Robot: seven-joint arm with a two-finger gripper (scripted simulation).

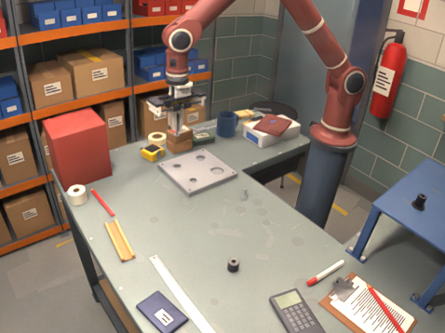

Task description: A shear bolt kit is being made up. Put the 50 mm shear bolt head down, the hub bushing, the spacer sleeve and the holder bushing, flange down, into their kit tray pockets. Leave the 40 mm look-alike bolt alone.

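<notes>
My gripper (175, 131) hangs at the far side of the bench, just above a small cardboard box (179, 139) and behind the grey kit tray (197, 170); it is closed on something too small to make out. The tray lies flat with several round pockets that look empty. A small bolt (244, 194) stands on the bench right of the tray's near corner. A dark bushing (233, 265) sits near the bench's front. Another dark flanged bushing (419, 201) stands on the blue side table (414, 200).
A red box (77, 145) stands left of the tray, with a yellow tape measure (152, 152) and tape rolls close by. A blue mug (227, 123) and a white box lie behind. Ruler, wood strip, marker, calculator and clipboard lie along the front.
</notes>
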